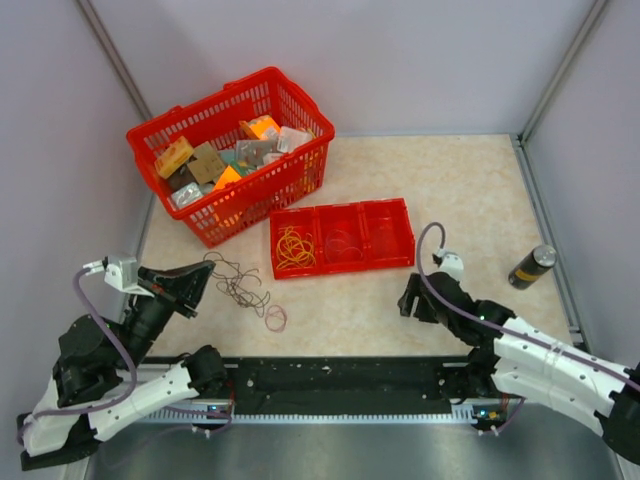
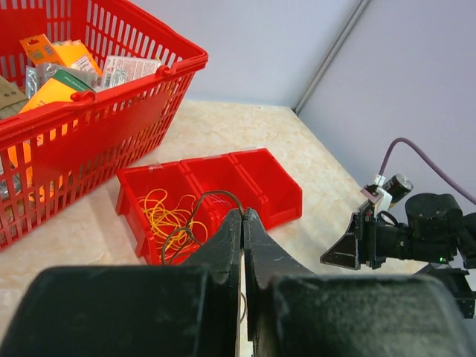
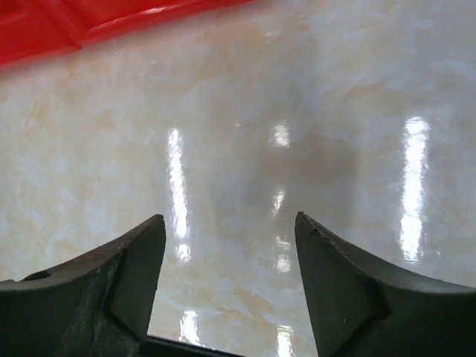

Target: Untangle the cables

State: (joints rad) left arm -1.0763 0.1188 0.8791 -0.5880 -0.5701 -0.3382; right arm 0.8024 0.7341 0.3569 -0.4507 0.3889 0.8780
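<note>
Dark brown cables (image 1: 240, 285) lie in loose loops on the table left of centre, with a pale pink loop (image 1: 276, 318) beside them. My left gripper (image 1: 205, 272) is shut on a dark brown cable (image 2: 195, 216), which arcs up from its tips (image 2: 244, 214) in the left wrist view. Yellow-orange cables (image 1: 295, 245) lie in the left compartment of the red tray (image 1: 408, 236) and also show in the left wrist view (image 2: 165, 216). Pale grey loops (image 1: 342, 243) lie in the middle compartment. My right gripper (image 1: 408, 297) is open and empty just above bare table (image 3: 229, 223).
A red basket (image 1: 225, 102) full of small packets stands at the back left, close to the tray. A dark can (image 1: 531, 266) stands at the right, near the wall. My right gripper also shows in the left wrist view (image 2: 349, 249).
</note>
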